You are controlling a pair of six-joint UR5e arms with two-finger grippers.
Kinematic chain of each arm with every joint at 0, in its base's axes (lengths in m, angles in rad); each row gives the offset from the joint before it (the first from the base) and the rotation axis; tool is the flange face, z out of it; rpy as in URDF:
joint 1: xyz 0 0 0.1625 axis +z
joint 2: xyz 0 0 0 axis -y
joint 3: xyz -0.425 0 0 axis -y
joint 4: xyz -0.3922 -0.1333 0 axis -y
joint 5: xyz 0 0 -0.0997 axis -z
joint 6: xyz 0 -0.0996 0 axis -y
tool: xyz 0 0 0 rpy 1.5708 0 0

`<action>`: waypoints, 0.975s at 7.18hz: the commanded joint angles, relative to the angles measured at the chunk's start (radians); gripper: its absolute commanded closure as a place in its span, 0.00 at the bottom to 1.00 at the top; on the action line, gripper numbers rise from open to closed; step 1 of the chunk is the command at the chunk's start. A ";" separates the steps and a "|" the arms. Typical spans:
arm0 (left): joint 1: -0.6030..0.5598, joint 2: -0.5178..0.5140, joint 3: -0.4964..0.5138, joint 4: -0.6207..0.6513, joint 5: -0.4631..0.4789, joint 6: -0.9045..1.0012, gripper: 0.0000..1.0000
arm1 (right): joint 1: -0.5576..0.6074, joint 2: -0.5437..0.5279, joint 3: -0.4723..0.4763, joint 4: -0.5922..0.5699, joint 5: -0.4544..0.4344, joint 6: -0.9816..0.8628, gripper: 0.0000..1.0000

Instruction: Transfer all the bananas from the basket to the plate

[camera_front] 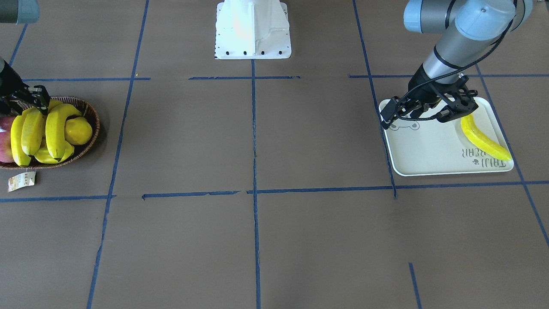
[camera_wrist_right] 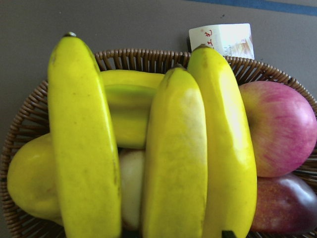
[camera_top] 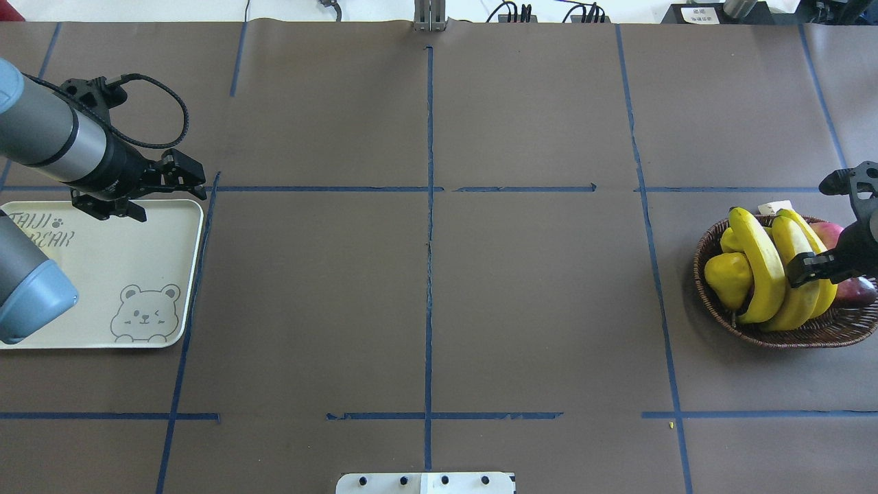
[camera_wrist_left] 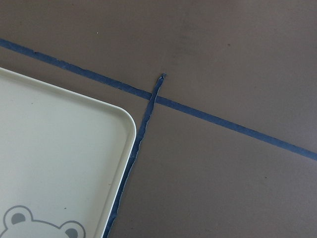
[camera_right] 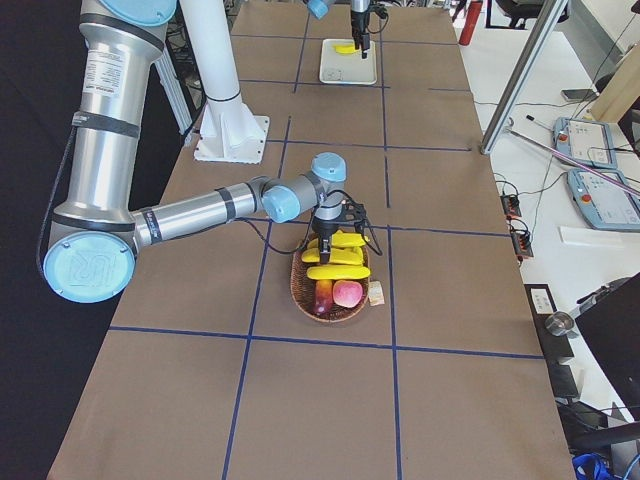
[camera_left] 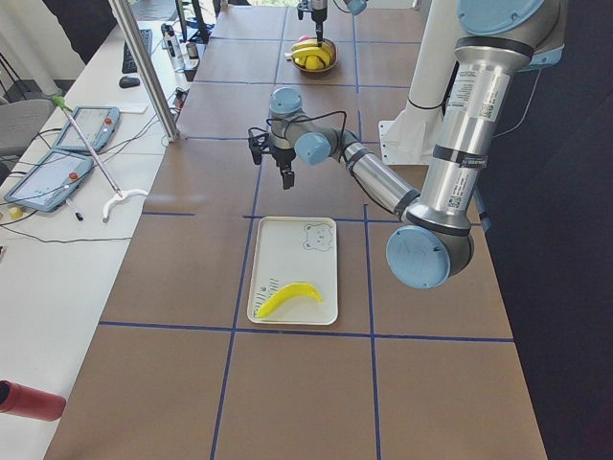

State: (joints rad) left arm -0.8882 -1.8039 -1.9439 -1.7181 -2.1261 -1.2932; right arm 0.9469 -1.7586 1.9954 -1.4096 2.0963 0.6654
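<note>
One banana lies on the cream bear plate, at its edge by the "TAIJI BEAR" lettering; the exterior left view also shows it. My left gripper is open and empty, above the plate's other end, apart from that banana. Three bananas lie side by side across the wicker basket. My right gripper is open just above them. In the right wrist view only one dark fingertip shows, at the bottom edge by the right-hand banana.
The basket also holds a yellow fruit, a pink apple and a dark red fruit. A paper tag lies beside the basket. The robot's white base stands between the arms. Blue tape lines cross the brown table.
</note>
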 commanded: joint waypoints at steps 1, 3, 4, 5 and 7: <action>0.000 0.001 -0.001 0.000 0.000 0.000 0.00 | -0.007 0.002 -0.004 0.001 -0.001 0.005 0.38; -0.003 0.011 -0.015 0.000 0.000 0.000 0.00 | -0.017 0.004 -0.006 0.001 -0.002 0.008 0.60; -0.003 0.012 -0.018 0.000 -0.002 0.000 0.00 | -0.017 0.004 -0.006 0.000 -0.002 0.008 0.65; -0.005 0.012 -0.020 0.000 -0.002 0.000 0.00 | -0.016 0.004 -0.004 0.000 0.001 0.008 0.78; -0.005 0.014 -0.020 0.002 -0.002 0.000 0.00 | 0.003 -0.008 0.034 -0.002 0.007 0.002 0.97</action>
State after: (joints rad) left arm -0.8918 -1.7910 -1.9629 -1.7177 -2.1275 -1.2931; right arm 0.9379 -1.7584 2.0045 -1.4100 2.1001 0.6706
